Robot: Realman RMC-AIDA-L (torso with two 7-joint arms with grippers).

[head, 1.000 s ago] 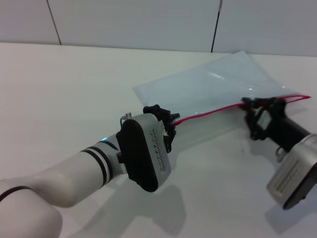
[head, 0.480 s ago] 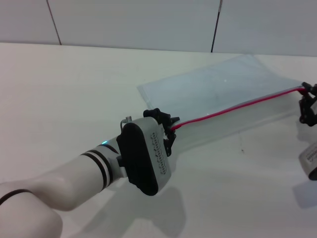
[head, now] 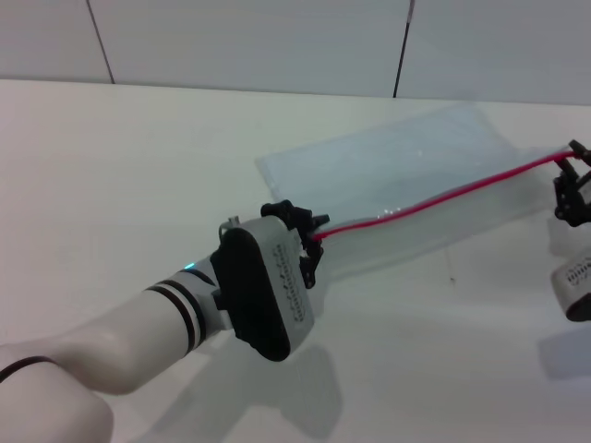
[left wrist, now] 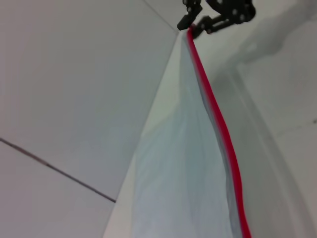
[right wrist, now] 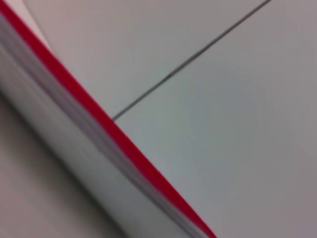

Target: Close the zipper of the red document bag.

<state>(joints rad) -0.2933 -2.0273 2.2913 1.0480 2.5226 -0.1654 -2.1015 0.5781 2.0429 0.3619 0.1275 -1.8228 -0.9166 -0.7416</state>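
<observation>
Head view: flat translucent pale blue-white red document bag (head: 416, 180) is centre-right, partly lifted off the white table (head: 120, 157). Left gripper (head: 312, 242) pinches the thin red zipper (head: 443, 195) strip's near end; right gripper (head: 571, 183), at right edge, clamps the far end.
Left wrist view: zipper (left wrist: 218, 124) runs to right gripper (left wrist: 195, 24), upper centre.
Right wrist view: zipper (right wrist: 99, 121) crosses diagonally.

The red document bag (head: 406, 180) is partly lifted off the table (head: 138, 166), left gripper (head: 309, 242) at its near-left end, right gripper (head: 571, 180) at its far-right end.
</observation>
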